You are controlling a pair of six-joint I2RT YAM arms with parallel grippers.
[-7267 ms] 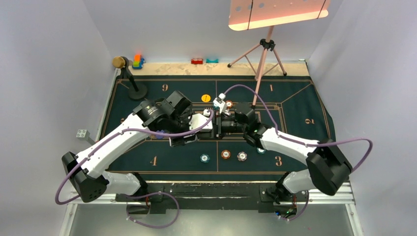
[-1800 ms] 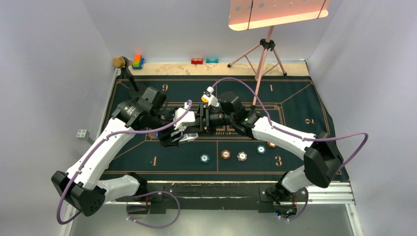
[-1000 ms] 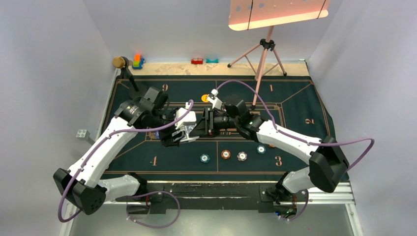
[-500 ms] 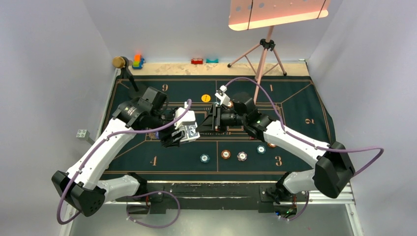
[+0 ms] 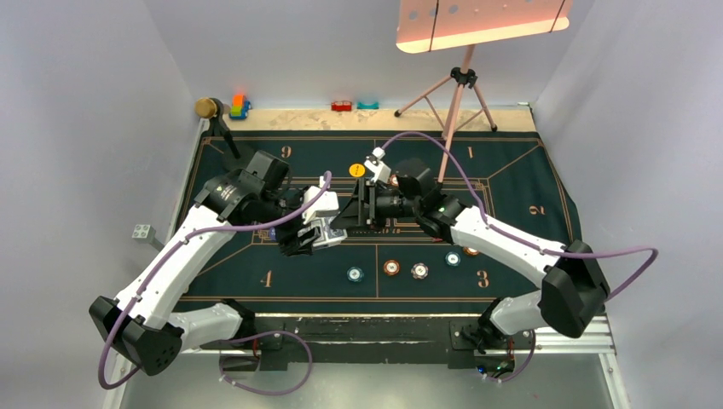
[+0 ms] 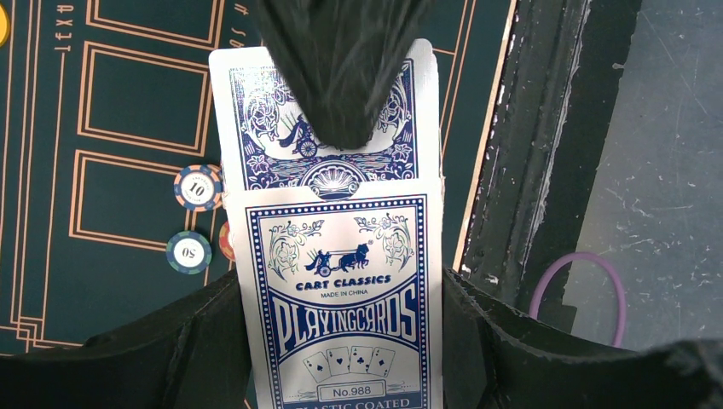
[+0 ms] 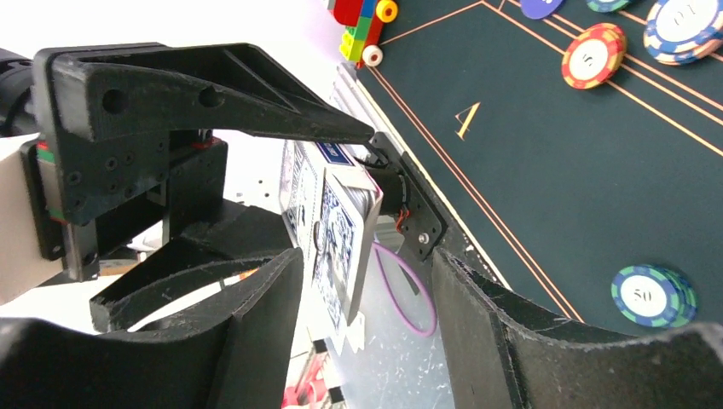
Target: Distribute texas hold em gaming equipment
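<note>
Left tool [image 6: 341, 294] clamps the blue-and-white playing-card box [image 6: 345, 349] above the dark green felt mat [image 5: 529, 170], lower end cut off. Right tool [image 7: 367, 264] gapes astride a blue-patterned card or flap [image 6: 273, 145], can't tell which. Five round chips [image 5: 390, 267], one half-hidden; one yellow disc button [image 5: 357, 170].
</note>
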